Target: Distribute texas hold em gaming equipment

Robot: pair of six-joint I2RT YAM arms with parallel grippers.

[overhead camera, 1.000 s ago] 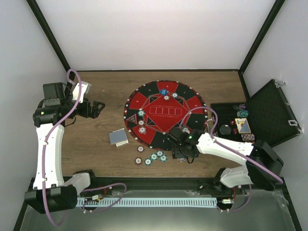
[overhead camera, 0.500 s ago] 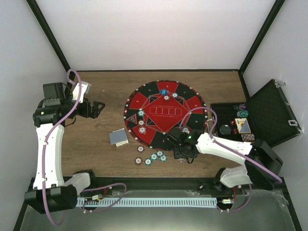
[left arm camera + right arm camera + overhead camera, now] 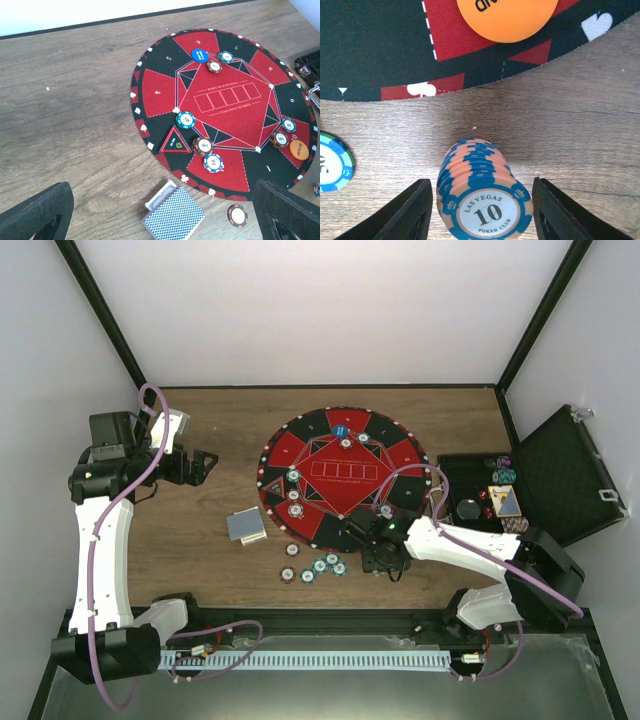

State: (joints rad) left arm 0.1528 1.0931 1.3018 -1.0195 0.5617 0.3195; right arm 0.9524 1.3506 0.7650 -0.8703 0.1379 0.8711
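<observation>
A tall stack of blue-and-orange poker chips [image 3: 482, 200] stands on the wood just off the mat's edge. My right gripper [image 3: 482, 210] has closed in on it, with a finger [image 3: 412, 212] at each side. From above, the right gripper [image 3: 375, 558] covers the stack. The orange button disc [image 3: 507, 15] lies on the mat beyond it. A teal chip [image 3: 330, 167] is at the left. My left gripper [image 3: 162, 202] hangs open, high above the bare wood to the left of and behind the deck of blue-backed cards [image 3: 173, 215]. Chips [image 3: 205, 146] and a blue button [image 3: 199, 54] lie on the mat.
The round red-and-black mat [image 3: 310, 428] fills the table's middle. Several loose chips [image 3: 320, 566] lie on the wood in front of it, left of the right gripper. The open black case [image 3: 560, 475] holding more pieces stands at the right edge. The left gripper [image 3: 205, 465] is far left.
The right gripper's fingers have drawn closer together around the chip stack and the arm has edged slightly left. The left arm has not moved.
</observation>
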